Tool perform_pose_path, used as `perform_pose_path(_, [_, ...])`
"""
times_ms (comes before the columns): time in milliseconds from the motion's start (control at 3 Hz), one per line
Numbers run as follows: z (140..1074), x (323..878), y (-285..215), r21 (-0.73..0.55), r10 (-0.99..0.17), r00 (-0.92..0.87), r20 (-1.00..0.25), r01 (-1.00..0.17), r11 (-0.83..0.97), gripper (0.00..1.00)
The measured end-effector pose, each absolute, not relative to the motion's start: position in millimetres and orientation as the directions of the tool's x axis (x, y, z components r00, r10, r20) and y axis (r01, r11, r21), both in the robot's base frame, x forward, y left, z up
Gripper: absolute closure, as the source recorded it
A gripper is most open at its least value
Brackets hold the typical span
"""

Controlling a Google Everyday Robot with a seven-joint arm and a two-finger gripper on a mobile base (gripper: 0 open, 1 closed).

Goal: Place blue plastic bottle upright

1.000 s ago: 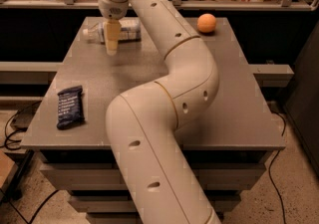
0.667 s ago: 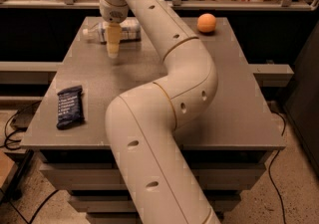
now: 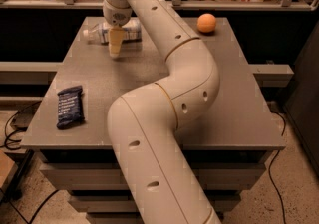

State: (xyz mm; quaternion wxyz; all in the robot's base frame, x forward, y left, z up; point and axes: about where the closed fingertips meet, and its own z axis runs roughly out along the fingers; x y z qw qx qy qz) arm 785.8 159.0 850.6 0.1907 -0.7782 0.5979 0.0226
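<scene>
The blue plastic bottle is a small clear bottle with a pale label band. It lies on its side at the far left of the grey table, its cap end pointing left. My gripper reaches down from the long white arm and hangs right in front of the bottle's middle, its tan fingers pointing at the tabletop. The fingers hide part of the bottle's body. I cannot tell whether they touch it.
An orange ball rests at the table's far right. A flat dark blue snack wrapper lies near the front left edge. A railing and shelves run behind the table. Cables trail on the floor at left.
</scene>
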Motion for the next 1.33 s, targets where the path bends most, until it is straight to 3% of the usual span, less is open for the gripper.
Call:
perform_pose_path(1000, [843.5, 781.8, 158.0, -0.245, -0.914, 0.286, -0.286, -0.944, -0.219, 0.96])
perform_pose_path(1333, [852.5, 780.5, 155.2, -0.256, -0.911, 0.289, -0.295, -0.942, -0.217, 1.0])
